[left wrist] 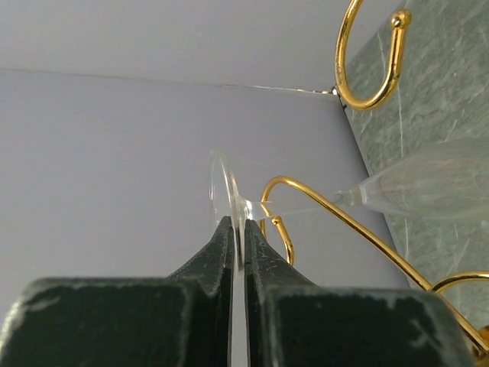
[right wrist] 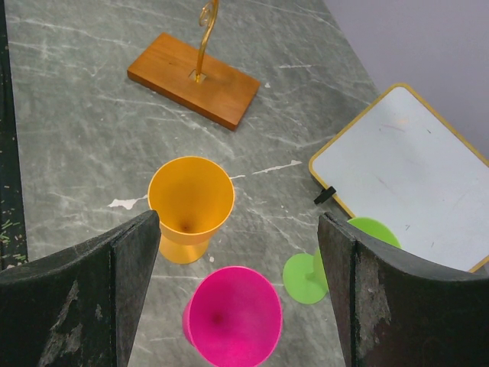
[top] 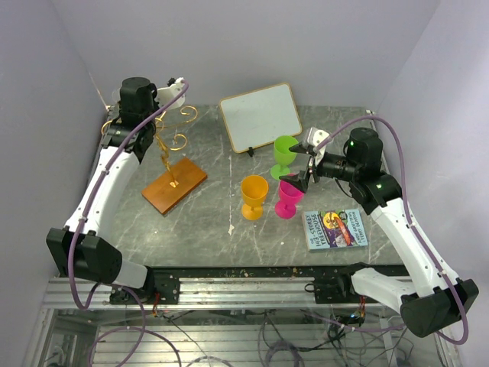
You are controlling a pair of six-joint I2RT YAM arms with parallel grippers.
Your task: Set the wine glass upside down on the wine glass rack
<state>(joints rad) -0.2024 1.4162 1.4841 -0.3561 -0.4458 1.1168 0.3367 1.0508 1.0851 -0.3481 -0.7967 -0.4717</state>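
My left gripper (left wrist: 237,229) is shut on the thin round foot of a clear wine glass (left wrist: 443,183). The stem runs right to the bowl, so the glass lies roughly sideways among the rack's gold curls (left wrist: 399,18). In the top view the left gripper (top: 174,90) is high at the back left, above the wine glass rack (top: 174,186), a gold wire stand on a brown wooden base. I cannot make out the glass there. The rack's base also shows in the right wrist view (right wrist: 195,79). My right gripper (right wrist: 238,229) is open and empty above the pink cup (right wrist: 233,317).
An orange cup (top: 254,196), a pink cup (top: 288,197) and a green cup (top: 284,155) stand mid-table. A whiteboard (top: 261,116) lies at the back. A book (top: 335,228) lies at the front right. Purple walls close in left, back and right.
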